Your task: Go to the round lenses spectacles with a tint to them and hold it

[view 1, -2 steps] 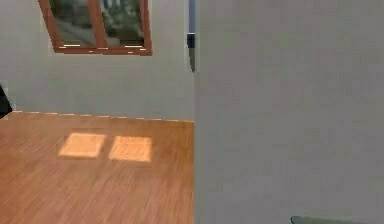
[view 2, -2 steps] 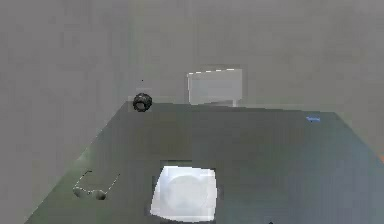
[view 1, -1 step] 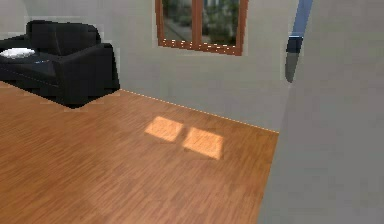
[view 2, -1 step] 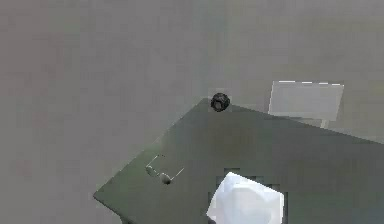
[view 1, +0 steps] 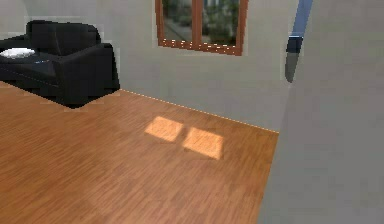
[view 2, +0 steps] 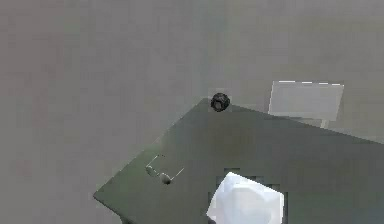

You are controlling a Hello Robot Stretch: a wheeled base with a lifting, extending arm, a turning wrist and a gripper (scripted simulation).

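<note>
A wooden floor (view 1: 120,160) runs to a black armchair (view 1: 65,60) and a window (view 1: 202,25). Out on the arm's side stands a dark desk (view 2: 300,160). On it lie a white lump (view 2: 245,203), which may or may not be a container, a dark round thing (view 2: 219,102) at the far edge, and a thin wire frame (view 2: 163,172) near the left edge. The frame is probably the tinted spectacles, lying flat where an arm could reach them. The end effector's state cannot be told, nor its place relative to them.

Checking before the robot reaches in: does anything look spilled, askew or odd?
Nothing stands out. On the dark table, a thin-framed thing, a white lump and a dark round thing at its far edge all rest on the top. The wooden floor shows no spill.
</note>
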